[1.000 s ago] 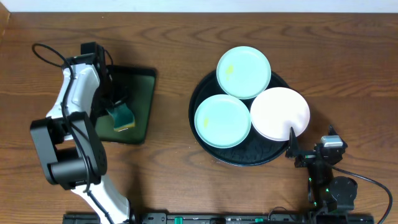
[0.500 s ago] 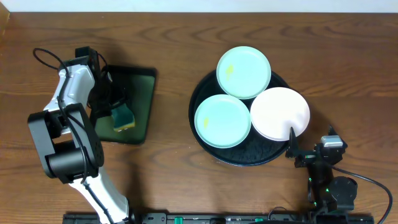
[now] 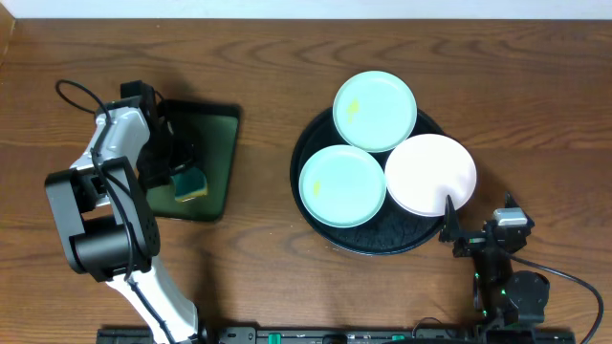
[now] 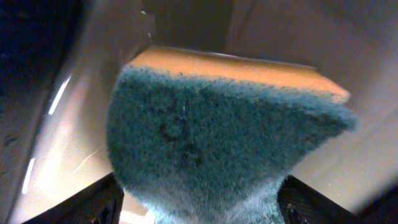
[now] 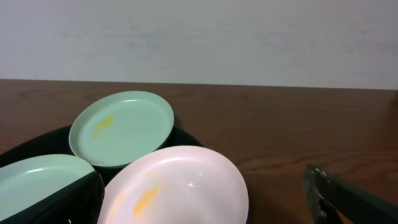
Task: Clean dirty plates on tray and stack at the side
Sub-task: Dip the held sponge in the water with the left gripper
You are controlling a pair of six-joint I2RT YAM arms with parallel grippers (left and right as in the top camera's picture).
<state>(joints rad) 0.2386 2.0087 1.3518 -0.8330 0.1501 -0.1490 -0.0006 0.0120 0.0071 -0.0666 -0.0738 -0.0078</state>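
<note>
Three plates sit on the black tray (image 3: pixel 382 241): a green plate (image 3: pixel 374 111) at 12 o'clock, another green plate (image 3: pixel 342 185) at 9, and a white plate (image 3: pixel 430 174) at 3. The left gripper (image 3: pixel 180 170) straddles a sponge (image 4: pixel 217 130) on the green tray (image 3: pixel 218 143). The right gripper (image 3: pixel 473 232), fingers apart, rests at the black tray's 4 o'clock.

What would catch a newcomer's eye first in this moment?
The large round glossy black tray right of centre carries three small round plates: the back mint-green plate and the white plate show yellow smears, beside the front mint-green plate. At the left, the left claw straddles a green-and-yellow scouring sponge at the dark green rectangular tray.
</note>
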